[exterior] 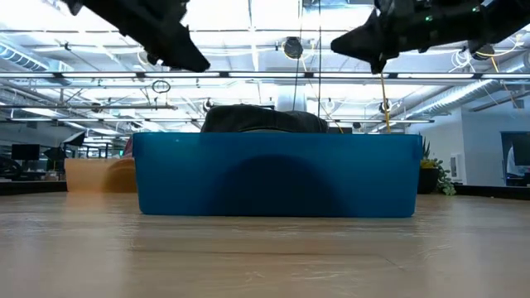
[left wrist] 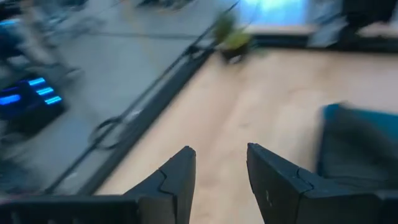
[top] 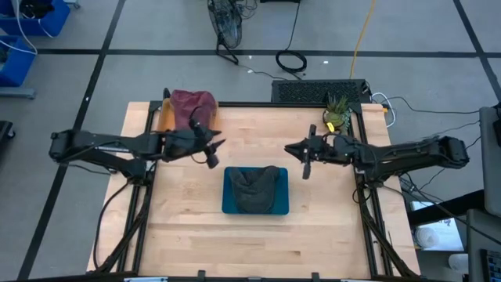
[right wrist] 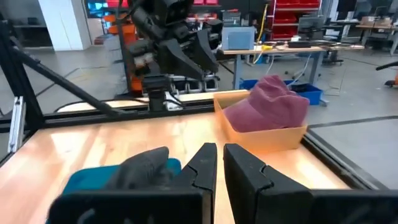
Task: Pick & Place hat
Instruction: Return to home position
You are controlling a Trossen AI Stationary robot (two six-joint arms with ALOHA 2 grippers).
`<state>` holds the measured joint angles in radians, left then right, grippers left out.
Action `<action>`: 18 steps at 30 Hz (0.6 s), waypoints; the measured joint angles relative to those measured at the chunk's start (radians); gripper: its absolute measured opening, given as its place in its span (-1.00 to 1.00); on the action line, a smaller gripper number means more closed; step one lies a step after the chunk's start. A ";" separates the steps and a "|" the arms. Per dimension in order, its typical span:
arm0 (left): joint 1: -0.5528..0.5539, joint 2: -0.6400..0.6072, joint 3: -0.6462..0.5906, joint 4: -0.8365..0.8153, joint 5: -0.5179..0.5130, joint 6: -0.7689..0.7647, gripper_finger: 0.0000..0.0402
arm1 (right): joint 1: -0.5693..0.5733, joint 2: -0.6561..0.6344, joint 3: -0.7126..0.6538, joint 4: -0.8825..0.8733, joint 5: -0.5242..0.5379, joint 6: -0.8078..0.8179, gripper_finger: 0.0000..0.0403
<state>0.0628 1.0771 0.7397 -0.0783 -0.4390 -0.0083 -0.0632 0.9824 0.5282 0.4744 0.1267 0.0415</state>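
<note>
We are advising retraction clear of the blue bin [top: 227, 205]: left gripper [top: 214, 150] parted, empty; right gripper [top: 300, 157] near-closed, empty.

A maroon-red cap [top: 192, 106] sits crumpled in the orange bin [top: 164, 117] at the far left corner of the wooden table [top: 329, 227], bulging above the bin's rim. A dark grey cap [top: 254, 188] lies slumped in the blue bin [top: 228, 205] at the table's middle, filling it.
</note>
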 joint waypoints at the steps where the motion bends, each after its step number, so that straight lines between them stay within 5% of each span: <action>1: 0.000 -0.020 -0.021 0.032 0.043 0.000 -0.26 | 0.000 -0.017 0.000 -0.022 0.000 0.000 -0.91; 10: 0.055 -0.252 -0.291 0.402 0.385 -0.037 -0.26 | 0.002 -0.196 -0.008 -0.208 -0.004 0.005 -0.91; 18: 0.046 -0.483 -0.448 0.471 0.465 -0.164 -0.26 | 0.021 -0.372 -0.129 -0.188 0.000 0.032 -0.91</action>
<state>0.1086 0.5942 0.2915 0.3928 0.0262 -0.1726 -0.0425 0.6103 0.3989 0.2865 0.1271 0.0739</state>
